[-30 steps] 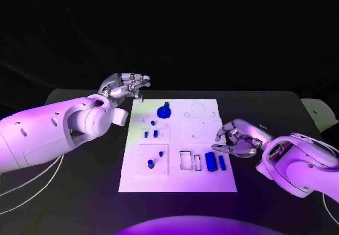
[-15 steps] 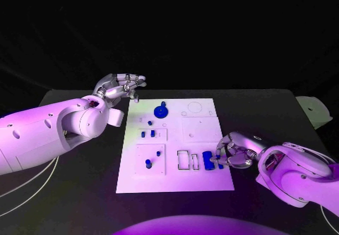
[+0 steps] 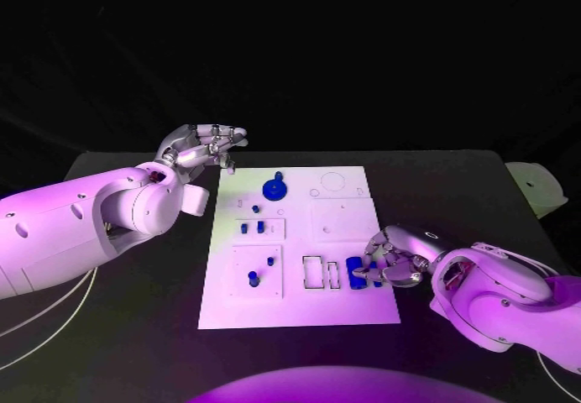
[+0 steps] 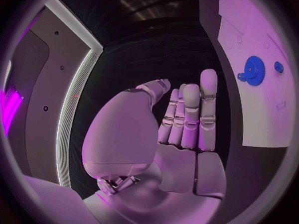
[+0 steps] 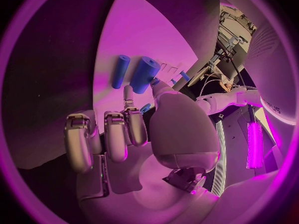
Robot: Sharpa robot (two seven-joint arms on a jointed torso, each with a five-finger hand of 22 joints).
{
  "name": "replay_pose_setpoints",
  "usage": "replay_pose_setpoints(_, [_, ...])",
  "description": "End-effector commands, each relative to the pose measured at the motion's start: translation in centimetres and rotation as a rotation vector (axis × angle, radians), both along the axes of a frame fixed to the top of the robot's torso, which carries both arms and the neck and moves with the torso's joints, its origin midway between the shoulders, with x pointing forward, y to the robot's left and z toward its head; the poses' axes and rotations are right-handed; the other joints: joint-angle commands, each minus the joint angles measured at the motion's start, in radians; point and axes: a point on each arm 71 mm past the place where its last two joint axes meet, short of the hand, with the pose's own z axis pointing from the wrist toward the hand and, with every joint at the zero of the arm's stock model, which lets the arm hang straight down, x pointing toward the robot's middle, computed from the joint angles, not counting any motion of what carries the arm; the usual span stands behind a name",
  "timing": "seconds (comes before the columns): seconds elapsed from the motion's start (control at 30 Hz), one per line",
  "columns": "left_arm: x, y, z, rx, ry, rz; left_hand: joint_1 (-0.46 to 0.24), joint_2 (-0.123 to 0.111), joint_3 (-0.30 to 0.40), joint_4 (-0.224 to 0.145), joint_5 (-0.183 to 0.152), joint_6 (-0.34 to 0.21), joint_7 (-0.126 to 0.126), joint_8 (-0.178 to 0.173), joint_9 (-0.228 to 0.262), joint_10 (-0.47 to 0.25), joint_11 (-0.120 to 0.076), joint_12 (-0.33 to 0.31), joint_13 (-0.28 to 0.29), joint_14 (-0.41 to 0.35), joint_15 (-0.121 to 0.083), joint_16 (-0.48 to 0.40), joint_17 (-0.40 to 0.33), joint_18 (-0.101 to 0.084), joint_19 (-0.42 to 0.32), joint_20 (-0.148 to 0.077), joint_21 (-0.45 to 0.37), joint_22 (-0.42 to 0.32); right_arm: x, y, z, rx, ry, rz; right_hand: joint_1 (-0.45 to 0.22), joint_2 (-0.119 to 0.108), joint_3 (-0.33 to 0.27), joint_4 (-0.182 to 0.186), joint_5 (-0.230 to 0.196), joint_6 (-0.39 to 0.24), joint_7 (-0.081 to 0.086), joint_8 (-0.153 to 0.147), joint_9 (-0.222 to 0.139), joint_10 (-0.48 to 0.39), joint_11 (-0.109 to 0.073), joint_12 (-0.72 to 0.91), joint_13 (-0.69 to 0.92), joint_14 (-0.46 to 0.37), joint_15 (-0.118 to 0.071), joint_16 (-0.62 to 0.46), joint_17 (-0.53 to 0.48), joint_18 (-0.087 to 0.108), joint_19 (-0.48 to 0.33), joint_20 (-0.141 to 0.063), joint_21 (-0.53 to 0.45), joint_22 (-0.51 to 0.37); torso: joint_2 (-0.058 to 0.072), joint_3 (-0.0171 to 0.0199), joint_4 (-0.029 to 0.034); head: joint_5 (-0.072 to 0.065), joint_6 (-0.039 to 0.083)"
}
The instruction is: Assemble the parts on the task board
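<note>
The black table (image 3: pixel 460 180) carried the white task board (image 3: pixel 345 222) in its middle. The left hand (image 3: pixel 203 148) hung over the table just off the board's far left corner, fingers curled in, holding nothing. The right hand (image 3: pixel 394 256) was low at the board's right edge, near the front. Its thumb and index finger were around a thick blue cylinder (image 5: pixel 144 73) there, with a thin blue peg (image 5: pixel 120 70) beside it, but whether it gripped the cylinder could not be told. A second before, that hand sat higher and farther from the parts; it had come down onto the cylinder. The blue gear (image 3: pixel 276 189) stayed near the far edge.
</note>
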Motion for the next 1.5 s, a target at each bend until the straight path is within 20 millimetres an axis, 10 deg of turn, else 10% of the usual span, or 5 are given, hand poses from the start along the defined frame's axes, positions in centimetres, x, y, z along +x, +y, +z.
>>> replay_pose_setpoints(0.03, [-0.1,-0.3,0.1,-0.013,-0.004,-0.019,-0.010,-0.002,0.002,0.003,-0.003,-0.006,-0.003,0.003,0.001,-0.004,0.001,0.003,0.001,-0.005,0.000,0.003,-0.001,0.005,-0.007,0.004,-0.002,0.002,0.0,0.2,-0.2,-0.026,-0.003,0.003,-0.003,0.000,-0.007,-0.001,0.004,0.000,-0.004,0.002,0.001,0.001,-0.006,0.000,0.118,0.096,-0.008,0.005,0.212,-0.014,0.104,-0.004,0.004,0.263,-0.001,-0.0006,0.0002,0.001,-0.003])
replay_pose_setpoints(0.73, [-0.1,-0.1,0.1,-0.012,0.006,-0.016,-0.019,0.003,0.001,0.010,-0.003,-0.008,-0.002,0.007,0.002,-0.009,0.002,0.010,0.003,-0.006,0.001,0.005,-0.002,0.005,-0.008,0.004,-0.003,0.001,-0.5,1.7,-2.2,-0.074,0.059,0.034,0.004,0.009,-0.039,-0.002,0.016,0.004,-0.007,0.008,0.011,0.003,-0.008,0.001,0.122,0.096,-0.010,0.006,0.214,-0.014,0.104,-0.005,0.004,0.263,-0.001,0.0010,-0.0004,0.007,-0.013])
replay_pose_setpoints(1.5, [0.0,-0.3,0.0,-0.012,0.008,-0.016,-0.026,0.008,0.001,0.017,-0.002,-0.010,-0.002,0.010,0.003,-0.013,0.002,0.015,0.004,-0.007,0.001,0.006,-0.004,0.005,-0.009,0.005,-0.004,0.000,-0.6,2.8,0.7,0.198,-0.012,-0.075,0.105,0.089,0.007,-0.005,0.068,0.038,-0.032,0.035,0.038,0.035,-0.031,0.038,0.158,0.102,-0.028,0.019,0.243,-0.014,0.104,-0.021,0.004,0.263,-0.002,-0.0005,0.0011,0.008,-0.008])
